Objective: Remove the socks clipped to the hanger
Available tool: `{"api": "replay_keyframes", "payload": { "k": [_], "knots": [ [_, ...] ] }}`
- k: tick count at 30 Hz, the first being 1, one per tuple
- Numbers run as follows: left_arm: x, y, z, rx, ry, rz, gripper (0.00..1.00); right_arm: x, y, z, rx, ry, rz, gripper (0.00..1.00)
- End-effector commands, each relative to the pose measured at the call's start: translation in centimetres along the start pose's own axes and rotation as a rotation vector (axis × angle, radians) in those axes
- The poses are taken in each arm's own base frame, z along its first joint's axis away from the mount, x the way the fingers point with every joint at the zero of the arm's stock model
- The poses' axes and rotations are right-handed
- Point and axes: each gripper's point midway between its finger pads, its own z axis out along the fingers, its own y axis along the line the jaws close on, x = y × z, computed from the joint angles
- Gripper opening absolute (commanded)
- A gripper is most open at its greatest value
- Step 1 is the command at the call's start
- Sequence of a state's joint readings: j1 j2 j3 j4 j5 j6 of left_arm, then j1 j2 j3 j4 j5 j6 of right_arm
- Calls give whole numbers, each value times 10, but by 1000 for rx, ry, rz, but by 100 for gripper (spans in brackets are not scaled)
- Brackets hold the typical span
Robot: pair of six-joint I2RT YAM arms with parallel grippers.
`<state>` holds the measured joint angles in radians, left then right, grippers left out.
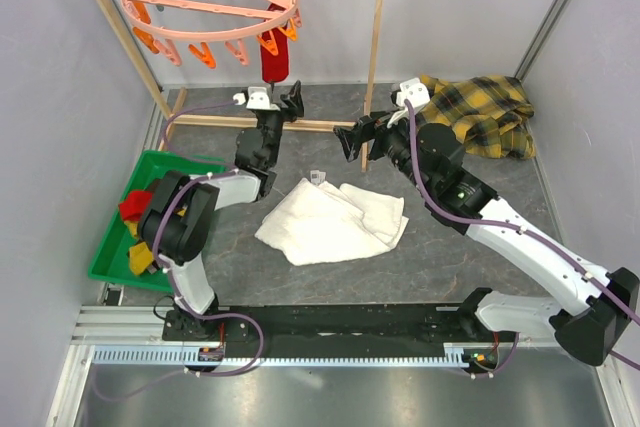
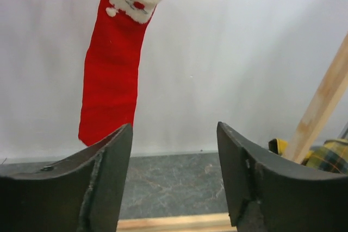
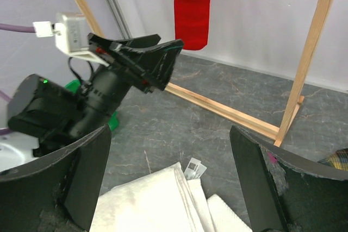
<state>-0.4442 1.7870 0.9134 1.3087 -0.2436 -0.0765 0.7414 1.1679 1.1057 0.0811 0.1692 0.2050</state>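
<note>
Grey table (image 1: 420, 267), white towel (image 1: 330, 219), plaid shirt (image 1: 485, 112), green tray (image 1: 105, 272)

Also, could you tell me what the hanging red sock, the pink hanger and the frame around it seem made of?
The red sock looks like matte knit fabric, limp, with a fuzzy white Santa patch. The hanger seems moulded plastic: smooth, evenly salmon pink, thin bars. The frame appears to be bare pale wood, with faint grain and square edges.

overhead view, wrist views share red sock (image 2: 111, 74)
</note>
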Motion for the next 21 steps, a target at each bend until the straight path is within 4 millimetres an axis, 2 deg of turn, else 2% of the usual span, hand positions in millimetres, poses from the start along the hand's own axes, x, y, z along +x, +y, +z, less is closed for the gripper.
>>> {"api": "replay_keyframes", "payload": {
  "k": [1,3,4,5,6,7,8,9,11,14,15,17,19,20,21],
  "knots": [
    [-9,9,33,-74,-87,52,78,-30,3,-12,-16,-70,-6,98],
    [-9,9,49,-80,-107,96,80,-34,5,-12,-25,-78,-9,98],
    [-6,10,54,-85,-109,106,84,-36,6,-13,-33,-83,-10,98],
    [9,11,58,-85,-88,116,86,-35,7,-12,-36,-81,-12,98],
    [3,11,69,-86,-112,112,90,-37,8,-12,-41,-84,-16,98],
    [5,11,74,-81,-110,115,91,-37,8,-11,-44,-82,-20,98],
    [18,12,78,-73,-92,117,92,-38,8,-11,-46,-85,-26,98],
    [12,11,90,-60,-109,114,93,-40,10,-11,-49,-89,-28,98],
    [28,13,98,-50,-93,114,94,-43,10,-11,-52,-98,-33,98],
    [21,11,119,-15,-123,103,94,-44,13,-11,-69,-107,-35,98],
    [36,11,120,-7,-100,106,94,-44,14,-10,-72,-109,-39,98],
    [35,3,129,24,-115,102,94,-45,14,-8,-73,-115,-48,98],
    [53,1,132,38,-92,98,95,-47,13,-6,-67,-121,-59,98],
    [46,0,140,38,-115,93,95,-46,12,-5,-63,-118,-64,98],
    [48,-1,144,38,-116,92,97,-45,13,-2,-66,-117,-67,98]
  ]
}}
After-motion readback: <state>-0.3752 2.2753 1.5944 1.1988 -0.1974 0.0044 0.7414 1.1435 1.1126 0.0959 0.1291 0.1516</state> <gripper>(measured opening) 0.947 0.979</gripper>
